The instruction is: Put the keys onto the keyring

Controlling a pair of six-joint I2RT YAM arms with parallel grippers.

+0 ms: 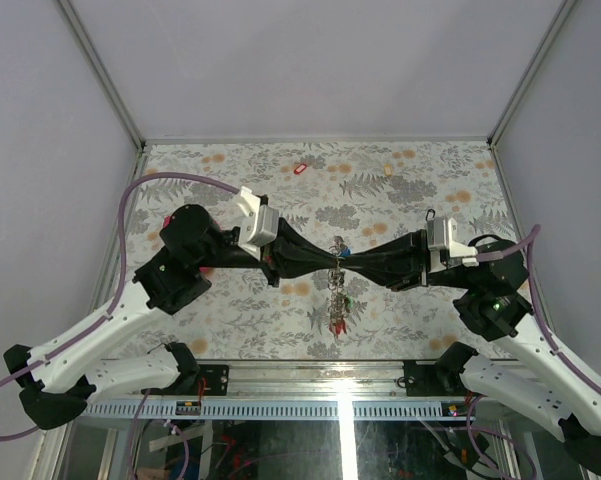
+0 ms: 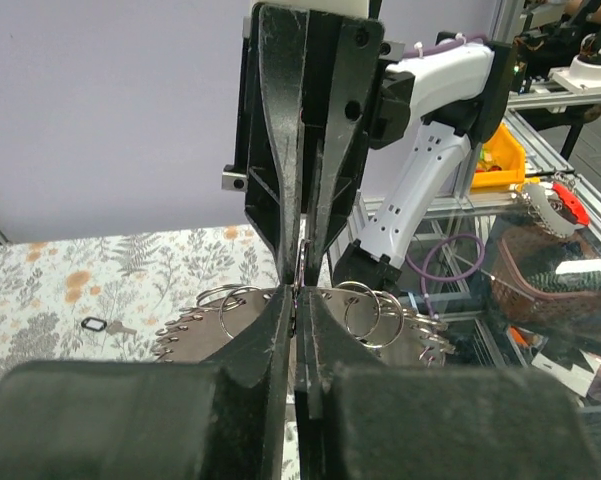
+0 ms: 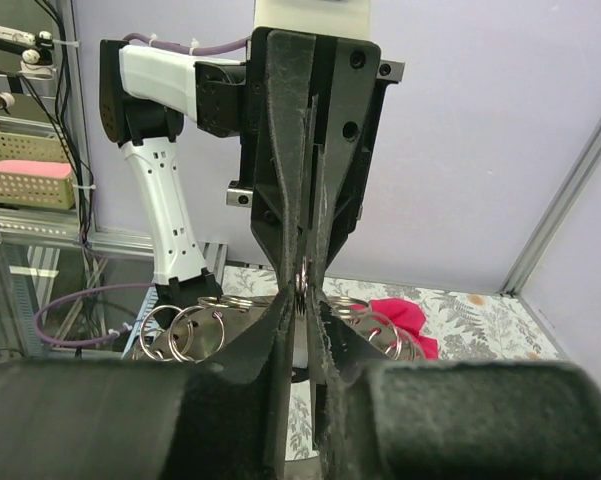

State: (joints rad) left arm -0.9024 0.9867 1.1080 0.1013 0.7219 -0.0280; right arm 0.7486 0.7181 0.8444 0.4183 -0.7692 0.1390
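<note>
Above the middle of the floral-patterned bench [image 1: 240,320], the large thin grey metal keyring [image 1: 337,288] hangs edge-on, small silver tagged keys [image 1: 337,315] dangling beneath. Our left gripper [image 2: 298,300] clenches its wire as the right gripper [image 3: 305,290] begins to open, tip to tip. We judge it best to hold one pinch firm and prise the coil gently, without twisting.

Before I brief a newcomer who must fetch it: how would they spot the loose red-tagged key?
On the floral table, look beyond where the arms meet, near the far edge. The red-tagged key lies there, bright red, unlike the cream tag to its right.
</note>
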